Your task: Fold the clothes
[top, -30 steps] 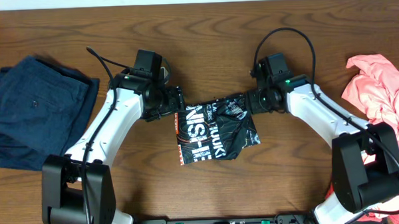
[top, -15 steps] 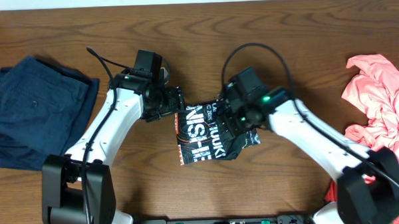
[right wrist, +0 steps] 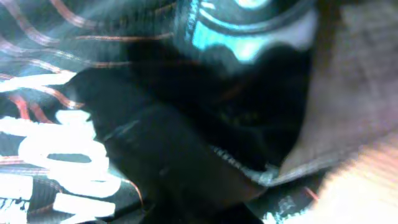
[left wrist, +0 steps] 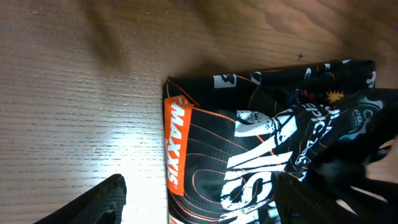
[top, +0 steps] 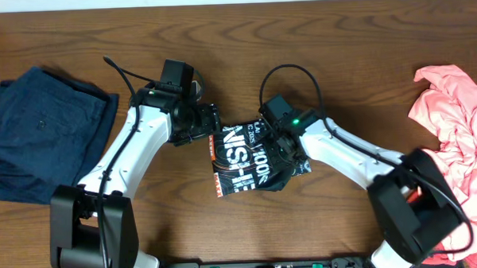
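The black jersey with white lettering lies folded at the table's centre. My left gripper is open at its upper left edge. In the left wrist view one finger hovers over bare wood and the other over the jersey, beside its orange label. My right gripper is down on the jersey's upper middle. The right wrist view is filled by blurred dark cloth, and its fingers cannot be made out. A coral-pink garment lies crumpled at the far right.
A folded navy garment lies at the table's left edge. Bare wood runs along the back of the table. The two arms' links stand on either side of the jersey.
My right arm has swung left from the jersey's upper right corner to over its middle, and the cloth there has shifted with it. The left arm has not moved.
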